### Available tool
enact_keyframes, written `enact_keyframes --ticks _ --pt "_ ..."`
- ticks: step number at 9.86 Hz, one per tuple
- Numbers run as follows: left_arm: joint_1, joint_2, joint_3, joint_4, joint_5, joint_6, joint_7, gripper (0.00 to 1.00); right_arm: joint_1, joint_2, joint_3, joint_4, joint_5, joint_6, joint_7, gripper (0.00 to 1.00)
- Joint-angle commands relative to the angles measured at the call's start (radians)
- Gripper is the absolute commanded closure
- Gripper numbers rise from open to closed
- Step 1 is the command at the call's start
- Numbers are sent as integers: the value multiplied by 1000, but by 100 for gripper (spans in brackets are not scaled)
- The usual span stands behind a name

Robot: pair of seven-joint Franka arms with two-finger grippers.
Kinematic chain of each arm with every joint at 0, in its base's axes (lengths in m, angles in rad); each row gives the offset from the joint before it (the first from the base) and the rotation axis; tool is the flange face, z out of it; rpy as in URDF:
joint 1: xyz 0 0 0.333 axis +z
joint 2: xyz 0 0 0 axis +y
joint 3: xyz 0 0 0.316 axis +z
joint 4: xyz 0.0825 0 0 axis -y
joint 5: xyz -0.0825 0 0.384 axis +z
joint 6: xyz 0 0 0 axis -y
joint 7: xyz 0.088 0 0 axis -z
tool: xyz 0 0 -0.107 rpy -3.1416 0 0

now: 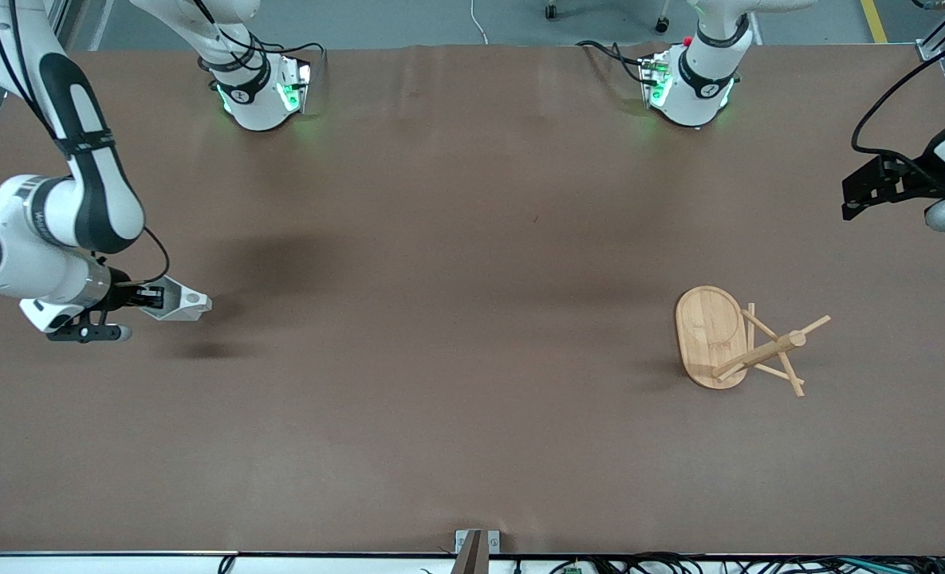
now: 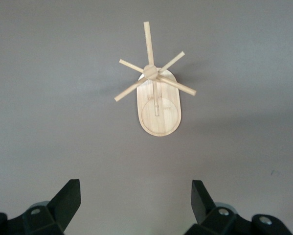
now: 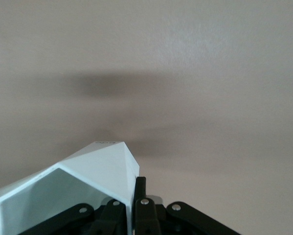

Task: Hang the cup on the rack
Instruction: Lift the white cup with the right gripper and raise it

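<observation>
At left of frame, mid-height: right gripper (image 1: 147, 297) clamped on wall of small matte white faceted cup (image 1: 179, 302), held upright just above brown table (image 1: 456, 239). Thin-wall pinch; possible slip or rotation in transit, spoiling handle alignment. At lower right of frame: light bamboo mug rack (image 1: 747, 344) with oval base and thin angled pegs, upright, well apart from cup. Light base; possible tipping under off-line contact with peg. At right edge, upper: left gripper (image 1: 859, 197) waiting over table edge, jaws wide, empty.
</observation>
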Motion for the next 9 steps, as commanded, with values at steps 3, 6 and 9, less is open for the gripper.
enact_keyframes --ticks 3,6,9 --pt "-28 22 -17 -7 -33 -42 -3 0 16 -27 60 164 365 -258 -41 99" --pt "-132 77 -46 -5 -149 -15 9 0 52 -19 107 157 765 -277 -78 100" --pt "-258 78 -112 -3 -176 43 67 0 60 3 236 140 1051 -280 -78 100"
